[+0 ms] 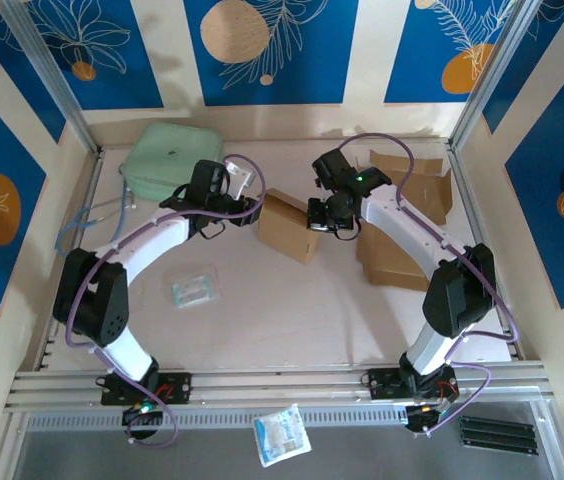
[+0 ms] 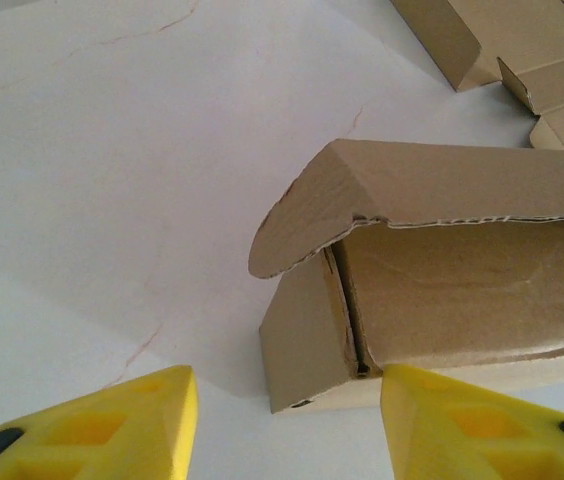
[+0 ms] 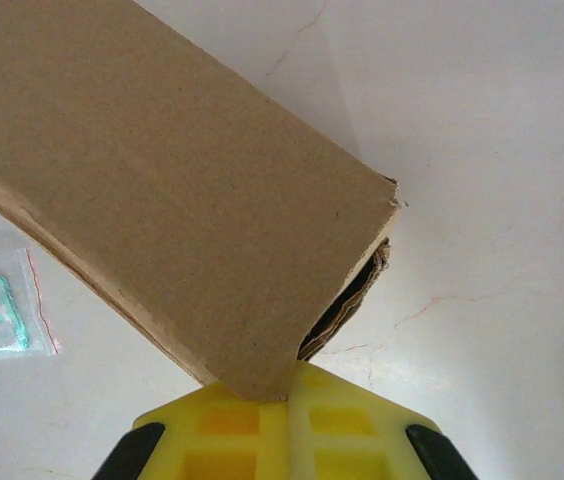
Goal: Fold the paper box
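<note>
Top external view shows us the left gripper open just beside the paper box at mid-table, and the right gripper closed against its other end. We judge the body formed but the ends unclosed. The left wrist view, unlike the overhead one, shows the tuck flap untucked.

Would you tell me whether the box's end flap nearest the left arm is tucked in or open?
Open. In the left wrist view the rounded flap juts out over the box end, untucked, a dark gap showing.
</note>
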